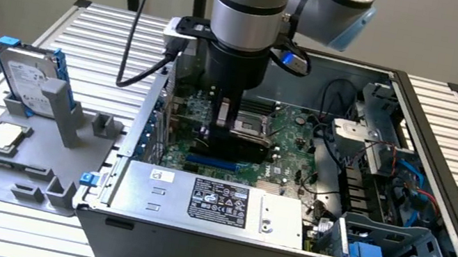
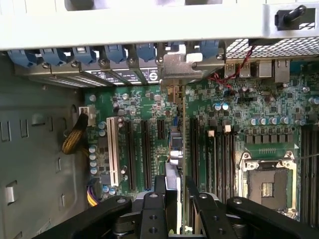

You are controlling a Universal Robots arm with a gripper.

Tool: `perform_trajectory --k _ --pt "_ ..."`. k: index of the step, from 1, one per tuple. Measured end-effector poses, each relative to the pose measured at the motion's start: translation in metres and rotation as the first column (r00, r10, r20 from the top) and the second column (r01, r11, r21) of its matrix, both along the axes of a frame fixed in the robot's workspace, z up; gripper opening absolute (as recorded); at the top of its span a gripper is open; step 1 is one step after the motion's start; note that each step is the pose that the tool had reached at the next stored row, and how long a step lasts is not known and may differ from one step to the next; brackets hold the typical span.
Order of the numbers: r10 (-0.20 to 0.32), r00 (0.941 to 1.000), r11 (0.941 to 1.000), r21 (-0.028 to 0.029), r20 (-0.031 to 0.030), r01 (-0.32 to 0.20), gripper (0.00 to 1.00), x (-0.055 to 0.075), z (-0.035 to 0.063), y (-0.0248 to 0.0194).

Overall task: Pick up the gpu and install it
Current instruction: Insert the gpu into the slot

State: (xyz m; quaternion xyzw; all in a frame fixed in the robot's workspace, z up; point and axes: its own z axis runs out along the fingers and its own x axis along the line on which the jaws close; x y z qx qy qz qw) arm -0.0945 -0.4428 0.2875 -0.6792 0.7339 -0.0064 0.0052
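Seeing arm (image 1: 248, 4) hang straight down, wrist vertical, inside open computer case (image 1: 453, 140) over motherboard (image 1: 289, 135). Gripper (image 1: 232, 136) low above motherboard's expansion-slot side. In my wrist view, fingers (image 2: 160, 209) pinch gpu (image 2: 182, 129) between them. Card stands edge-on to motherboard among black slots, silver bracket (image 2: 177, 64) at motherboard's rear edge. I cannot tell if seated.
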Motion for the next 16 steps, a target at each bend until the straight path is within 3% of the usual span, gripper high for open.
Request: perform_trajectory --k 5,16 --pt "0.001 1.0000 1.0000 0.0000 0.0001 -0.001 0.27 -0.0008 -0.0075 0.0000" --pt "0.008 1.0000 1.0000 -0.0002 0.0000 -0.008 0.27 -0.0030 -0.0086 0.0009"
